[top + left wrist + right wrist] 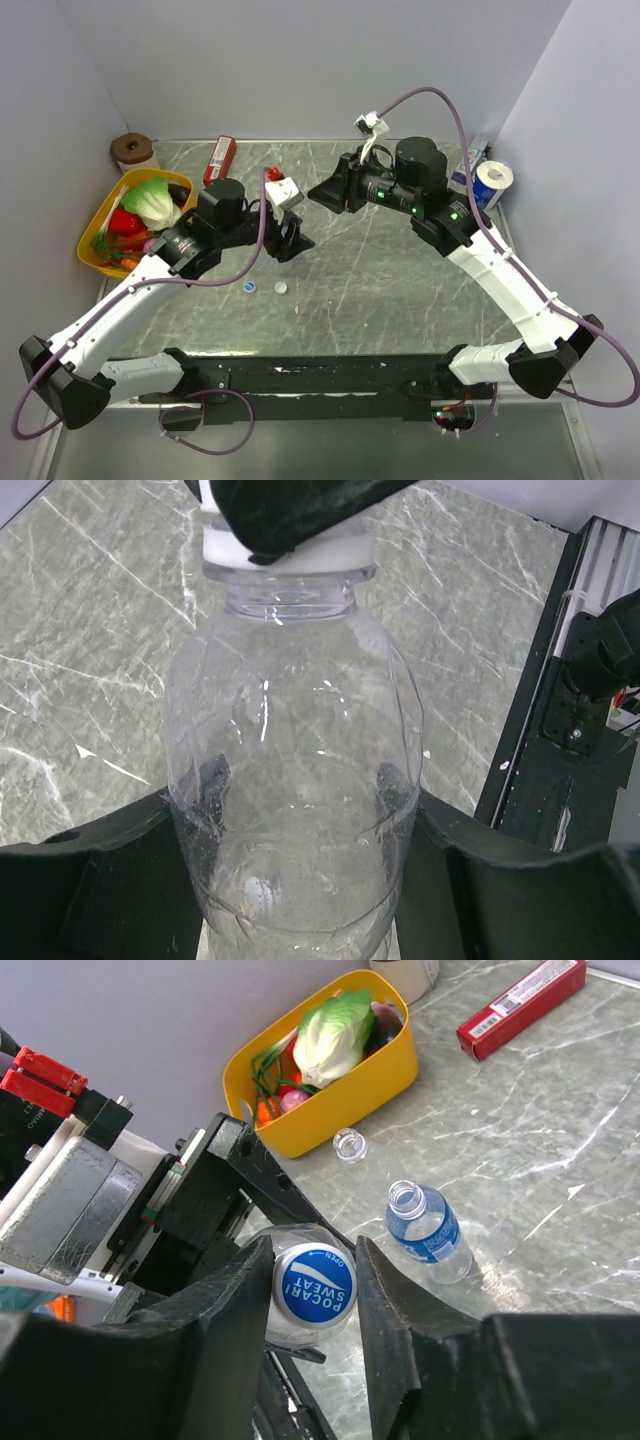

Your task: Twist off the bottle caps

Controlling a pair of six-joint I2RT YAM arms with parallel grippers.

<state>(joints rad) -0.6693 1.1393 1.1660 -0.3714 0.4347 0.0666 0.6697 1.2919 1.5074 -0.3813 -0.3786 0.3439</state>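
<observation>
Between my right gripper's [313,1252] closed fingers, the blue cap [315,1287] reads "POCARI SWEAT" and "OPEN"; my left gripper [300,880] clamps its clear bottle [295,730].

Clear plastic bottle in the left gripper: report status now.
Left gripper shut on clear plastic bottle. Right gripper shut on its blue-and-white round screw cap, not yet off. Two loose caps lie aside, not obstructing.

"POCARI SWEAT" — on blue cap [313,1288]
</observation>
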